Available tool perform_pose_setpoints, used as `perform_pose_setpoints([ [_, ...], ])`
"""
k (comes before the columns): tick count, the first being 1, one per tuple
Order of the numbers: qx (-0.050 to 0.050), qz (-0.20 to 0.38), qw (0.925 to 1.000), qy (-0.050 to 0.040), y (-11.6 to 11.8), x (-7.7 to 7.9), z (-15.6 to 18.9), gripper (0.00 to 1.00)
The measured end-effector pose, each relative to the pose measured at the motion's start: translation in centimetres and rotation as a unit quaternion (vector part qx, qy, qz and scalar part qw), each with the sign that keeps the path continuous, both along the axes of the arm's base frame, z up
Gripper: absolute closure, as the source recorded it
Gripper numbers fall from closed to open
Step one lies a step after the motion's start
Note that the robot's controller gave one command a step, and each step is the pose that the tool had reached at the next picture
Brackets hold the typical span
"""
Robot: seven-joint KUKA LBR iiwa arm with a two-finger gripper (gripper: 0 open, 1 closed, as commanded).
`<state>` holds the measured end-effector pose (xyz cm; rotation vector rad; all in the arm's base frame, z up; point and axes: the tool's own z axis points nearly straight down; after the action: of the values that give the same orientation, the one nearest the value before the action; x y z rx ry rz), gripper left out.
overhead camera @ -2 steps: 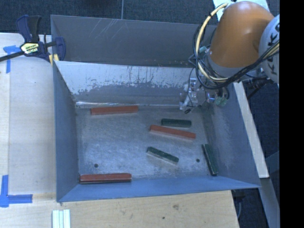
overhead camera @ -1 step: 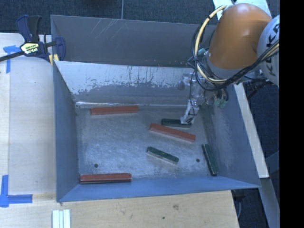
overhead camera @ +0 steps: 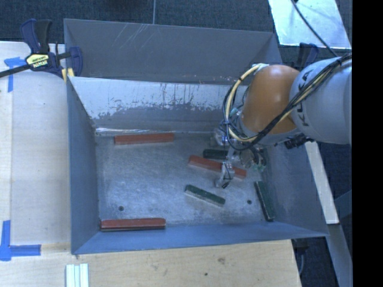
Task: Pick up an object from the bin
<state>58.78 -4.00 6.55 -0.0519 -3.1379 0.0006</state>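
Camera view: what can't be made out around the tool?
1. The brown bar in the middle of the bin: its right part lies under the tool, so whether they touch cannot be told.
2. The dark bar just behind it: its right end is hidden by the wrist cables.
3. The bin floor at the back right: covered by the orange wrist cover.

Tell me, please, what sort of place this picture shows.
Likely a robotics lab's bin-picking test cell: a grey metal bin holds a few loose bars, and a cabled robot arm reaches in, its claw above the middle red-brown bar.
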Motion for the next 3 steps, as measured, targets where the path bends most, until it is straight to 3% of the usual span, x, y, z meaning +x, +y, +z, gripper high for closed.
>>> perform_pose_setpoints([
  [1,0.0,0.0,1.0,-0.0047,0.03,0.29,0.59,1.0],
  [2,0.0,0.0,1.0,-0.0037,0.02,0.23,0.49,0.0],
  [3,0.0,-0.001,1.0,-0.0049,0.05,0.31,0.62,1.0],
])
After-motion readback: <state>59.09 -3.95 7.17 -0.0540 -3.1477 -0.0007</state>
